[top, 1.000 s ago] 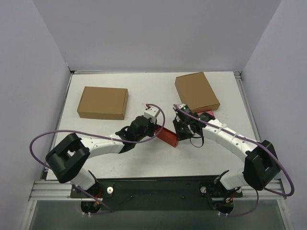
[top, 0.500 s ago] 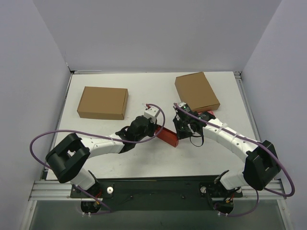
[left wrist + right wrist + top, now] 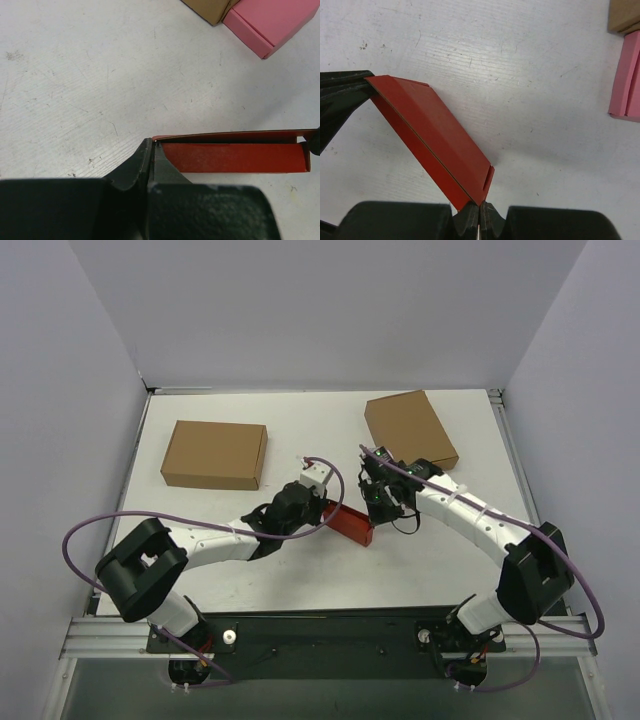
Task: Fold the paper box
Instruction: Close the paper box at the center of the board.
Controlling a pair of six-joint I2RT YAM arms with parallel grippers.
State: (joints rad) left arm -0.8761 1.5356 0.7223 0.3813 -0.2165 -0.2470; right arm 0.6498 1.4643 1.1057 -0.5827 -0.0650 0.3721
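The paper box (image 3: pixel 350 523) is basically strung lengthwise between the two, its left end clamped by the left hand (image 3: pixel 151 150) and its right corner pinched by the right hand (image 3: pixel 479 212).

The paper box (image 3: pixel 432 135) is smooth, matt red cardboard with a raw brown edge; the white bench (image 3: pixel 530 70) looks rough and scratched.

White scuffed worktop (image 3: pixel 300 430), flat brown cardboard box (image 3: pixel 214 454) at far left, second brown box (image 3: pixel 410 431) at far right, small pink box (image 3: pixel 270 22) just beside it, red paper box (image 3: pixel 350 524) near centre.
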